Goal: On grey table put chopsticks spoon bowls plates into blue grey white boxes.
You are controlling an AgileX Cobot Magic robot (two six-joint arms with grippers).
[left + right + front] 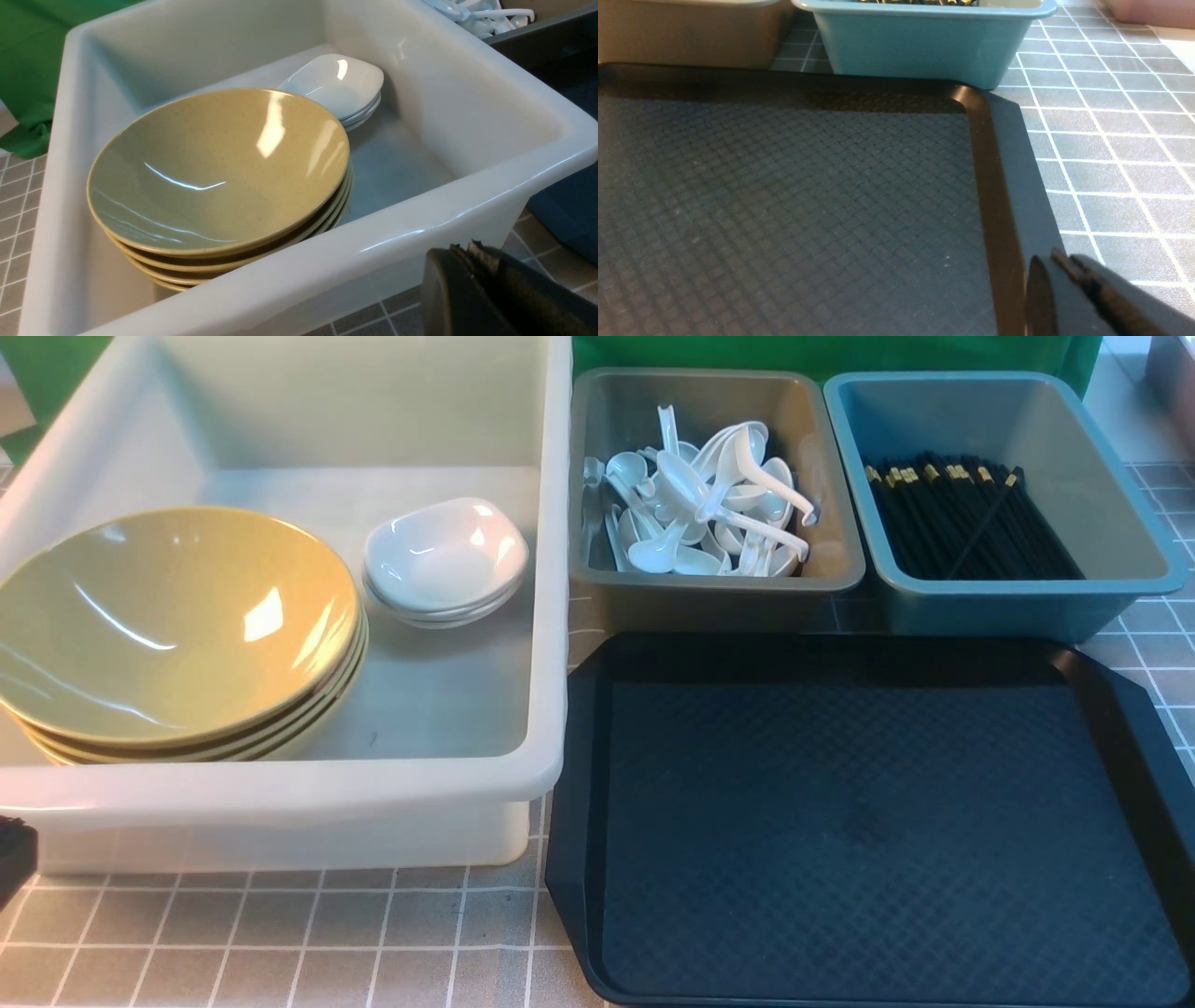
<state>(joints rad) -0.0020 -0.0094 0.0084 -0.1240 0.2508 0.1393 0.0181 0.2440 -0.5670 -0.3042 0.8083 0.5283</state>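
Bowls (pixel 168 625) are seen stacked in the white box (pixel 551 616), toward its 8 o'clock corner in the front view; plates (pixel 445 558) are stacked just beside them toward 2 o'clock, apart from the bowls. Spoons (pixel 709 504) are heaped in the grey box (pixel 840 569) at 12 o'clock of the dark tray (pixel 1148 728); chopsticks (pixel 962 523) are laid in the blue box (pixel 1158 579) at about 1 o'clock of it. The tray surface is seen bare, and nothing is seen loose on the grey tabletop (pixel 280 933). The sorting is judged complete or very nearly so. The left gripper (pixel 472 249) is seen raised outside the near wall of the white box, its fingers (pixel 481 252) pressed together and holding nothing. The right gripper (pixel 1059 259) is placed over the tray's right rim, fingers likewise pressed together, nothing between them. The step in hand is judged to be a parked rest. If any further move is called for, both arms are best kept clear of the box walls, and the bowl stack should not be nudged, as glossy ceramic is likely to slide.
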